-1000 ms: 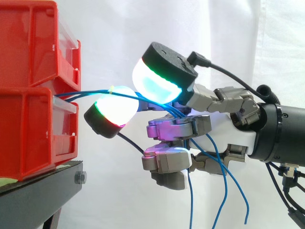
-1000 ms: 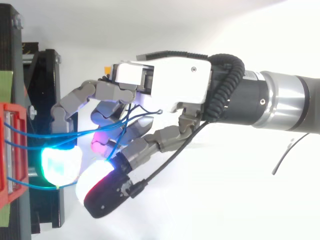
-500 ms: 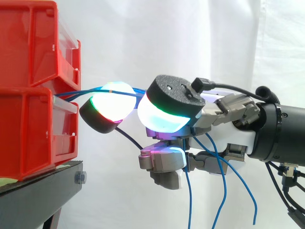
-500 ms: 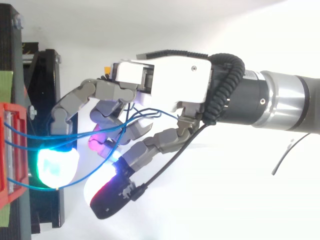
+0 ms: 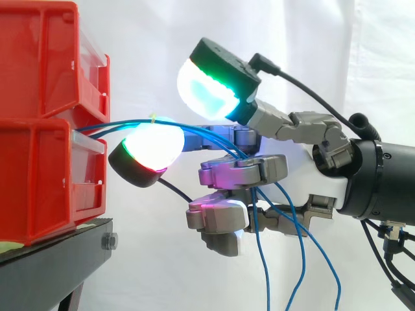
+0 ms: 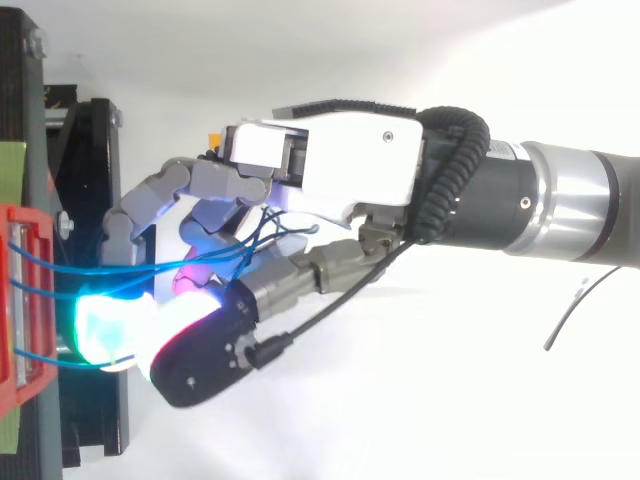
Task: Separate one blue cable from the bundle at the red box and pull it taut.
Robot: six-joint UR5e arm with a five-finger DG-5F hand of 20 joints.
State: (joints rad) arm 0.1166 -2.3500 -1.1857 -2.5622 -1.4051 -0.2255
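Several thin blue cables (image 5: 194,133) leave the gap between the stacked red bins (image 5: 39,175) and run right, tied by a small yellow band. They lie across the top of one glowing fingertip (image 5: 152,146), pass between the fingers and hang loose below the hand (image 5: 324,188). The thumb pad (image 5: 207,91) stands raised above the cables, well apart from that fingertip. The lower fingers (image 5: 224,217) are curled under, and nothing pinches the cables. From above, the hand (image 6: 350,170) reaches left toward the red bin (image 6: 25,300), with the cables (image 6: 60,270) spread between them.
The bins sit on a black stand (image 5: 58,249) at the left, before a white curtain. Free cable ends (image 5: 301,259) dangle under the wrist. Open space lies below and to the right of the stand's edge.
The thumb has lifted up and away from the lit fingertip it was pressed beside half a second ago. The hanging cable ends have swung slightly; the arm stays put.
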